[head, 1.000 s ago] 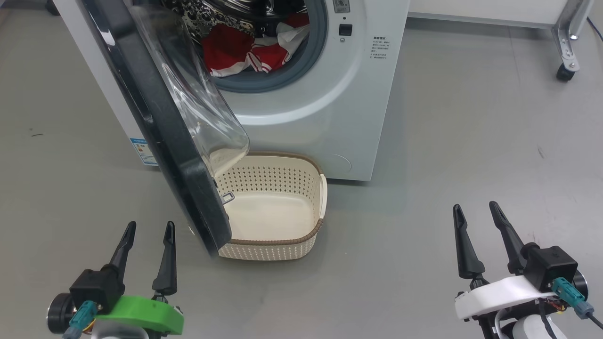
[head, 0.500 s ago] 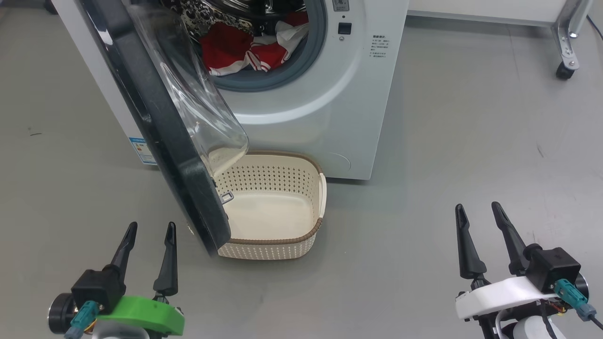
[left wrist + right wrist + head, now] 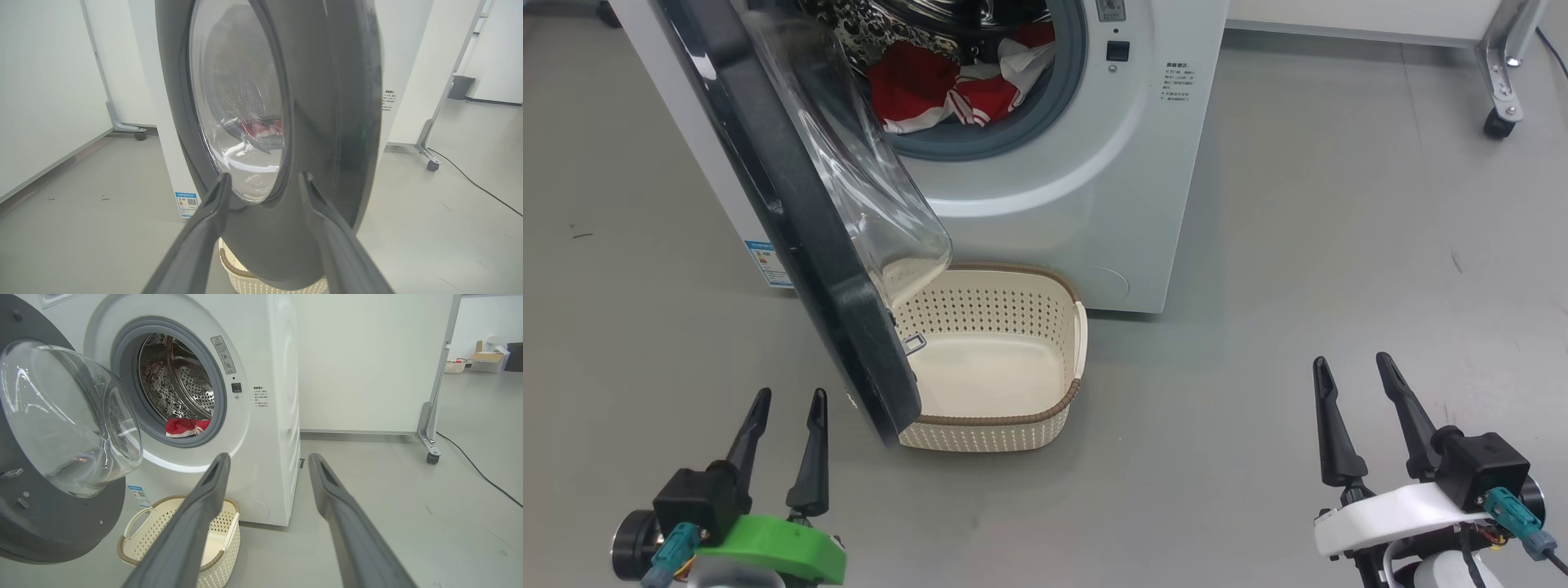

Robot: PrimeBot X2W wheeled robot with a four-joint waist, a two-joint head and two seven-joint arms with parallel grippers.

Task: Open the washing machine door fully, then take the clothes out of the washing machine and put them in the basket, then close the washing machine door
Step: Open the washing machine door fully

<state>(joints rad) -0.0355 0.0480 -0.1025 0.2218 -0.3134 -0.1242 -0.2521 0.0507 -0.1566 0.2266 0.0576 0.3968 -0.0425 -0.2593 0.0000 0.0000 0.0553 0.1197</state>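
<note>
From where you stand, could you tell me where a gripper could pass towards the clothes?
Open floor lies between the basket, the washing machine and the right gripper; the route to the clothes looks free there. Crowded: the washing machine door overhangs the basket's left end.

One washing machine [image 3: 1045, 188], one door [image 3: 809, 245] hung at its left, one basket [image 3: 1001, 419] near its foot. One heap of red-and-white clothes [image 3: 915, 82] inside; the garments cannot be counted apart. Two grippers, the left gripper [image 3: 790, 394] and the right gripper [image 3: 1349, 359], with two fingers [image 3: 810, 457] each.
</note>
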